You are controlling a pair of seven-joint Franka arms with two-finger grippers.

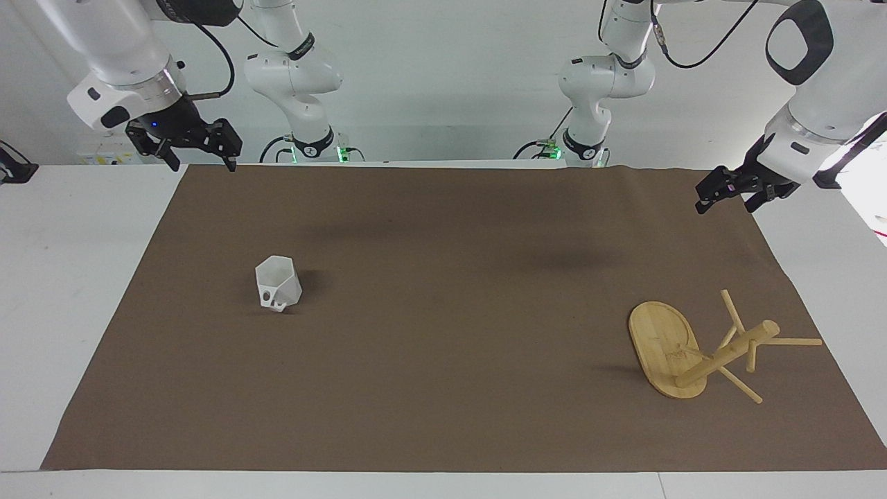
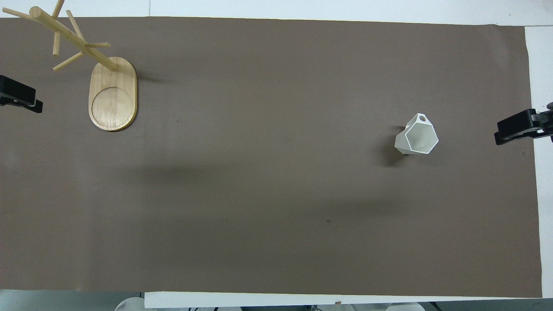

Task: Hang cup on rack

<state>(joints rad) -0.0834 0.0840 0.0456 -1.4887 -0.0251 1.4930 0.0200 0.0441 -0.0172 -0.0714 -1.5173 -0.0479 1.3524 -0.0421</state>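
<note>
Over toward the right arm's end of the brown mat [image 1: 443, 388], the cup [image 1: 278, 282] stands alone, mouth up and leaning a little, its handle turned away from the robots. From overhead the hexagonal rim and hollow inside [image 2: 417, 139] read plainly; the facing view gives the faceted side wall and the squared handle low on it instead.

At the left arm's end stands the rack [image 1: 665, 357], oval base flat on the mat, and farther from the robots than the cup. The facing view makes its post look as if it slants off the base with pegs fanning outward, and the overhead view [image 2: 113, 96] shows the same splay the other way round, plus a round groove in the base that the facing view barely gives. Cup and rack sit well apart.

Right gripper [image 1: 201, 158] hangs in the air over the mat's corner by its own base, fingers spread wide, nothing between them. Overhead, only a dark tip [image 2: 516, 126] pokes in at the edge.

Left gripper [image 1: 729, 197] hangs over the mat's edge at its own end, holding nothing; its fingers seem parted, though the angle is poor. Overhead shows just a black sliver [image 2: 19, 99], beside the rack's base without touching it.
</note>
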